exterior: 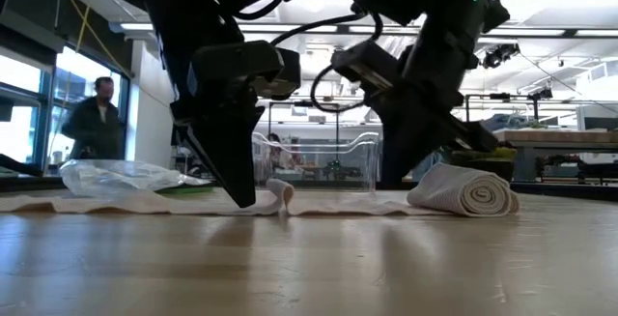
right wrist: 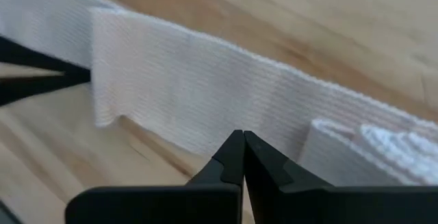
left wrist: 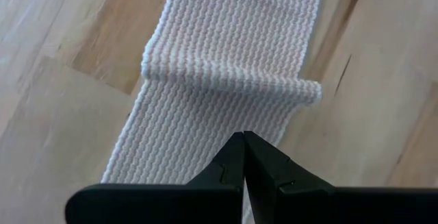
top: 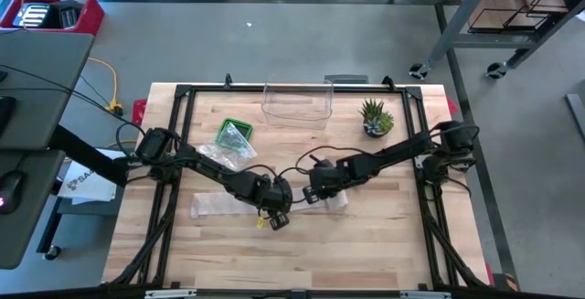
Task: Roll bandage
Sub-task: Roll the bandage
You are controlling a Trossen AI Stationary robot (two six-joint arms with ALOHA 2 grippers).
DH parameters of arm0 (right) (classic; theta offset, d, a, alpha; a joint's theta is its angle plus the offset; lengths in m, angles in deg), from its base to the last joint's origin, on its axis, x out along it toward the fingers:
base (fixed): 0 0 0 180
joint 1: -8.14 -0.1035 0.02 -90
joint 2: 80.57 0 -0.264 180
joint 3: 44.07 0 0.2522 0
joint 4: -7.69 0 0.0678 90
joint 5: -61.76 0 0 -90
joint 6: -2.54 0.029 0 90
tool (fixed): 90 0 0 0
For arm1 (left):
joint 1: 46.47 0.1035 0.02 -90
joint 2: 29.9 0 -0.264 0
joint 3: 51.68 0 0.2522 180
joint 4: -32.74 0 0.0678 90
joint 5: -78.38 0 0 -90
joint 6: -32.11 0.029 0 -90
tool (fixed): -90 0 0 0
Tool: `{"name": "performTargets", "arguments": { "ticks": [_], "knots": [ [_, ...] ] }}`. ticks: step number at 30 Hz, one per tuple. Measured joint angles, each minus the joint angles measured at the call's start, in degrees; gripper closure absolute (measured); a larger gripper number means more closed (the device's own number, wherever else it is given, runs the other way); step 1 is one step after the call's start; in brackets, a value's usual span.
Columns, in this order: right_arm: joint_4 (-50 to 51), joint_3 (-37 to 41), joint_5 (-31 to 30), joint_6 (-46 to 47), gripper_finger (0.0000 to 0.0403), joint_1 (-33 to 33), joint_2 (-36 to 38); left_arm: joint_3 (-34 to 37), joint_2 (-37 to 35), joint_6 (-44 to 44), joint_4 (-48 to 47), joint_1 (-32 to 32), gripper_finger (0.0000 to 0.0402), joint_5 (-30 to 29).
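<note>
From above, we see the bandage (top: 219, 205) lying lengthwise across the table, rolled end (top: 335, 202) under the right gripper (top: 313, 195), left gripper (top: 277, 217) pinning the strip. Level view: the roll (exterior: 463, 191) sits beside the right gripper. Both wrist views show fingers together, clamping nothing.

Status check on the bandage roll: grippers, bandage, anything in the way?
Left gripper shut, tips down on the flat strip. Right gripper shut, beside the rolled end. White woven bandage partly rolled, small fold mid-strip. Nothing in the way.
</note>
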Motion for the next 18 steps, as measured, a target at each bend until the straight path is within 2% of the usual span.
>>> {"name": "performTargets", "arguments": {
  "ticks": [8,15,18],
  "knots": [
    [0.3,0.6,1.0,1.5,0.0403,-2.3,0.4,0.0,0.0,0.0,0.1,-0.3,0.0401,0.1],
    [7.2,0.6,-1.0,1.6,0.0403,-3.3,0.4,0.0,0.0,0.5,0.1,-0.2,0.0401,0.0],
    [5.0,0.6,-1.7,1.5,0.0403,-2.8,0.4,0.0,0.0,0.1,0.1,-0.2,0.0401,0.0]
  ]
}}
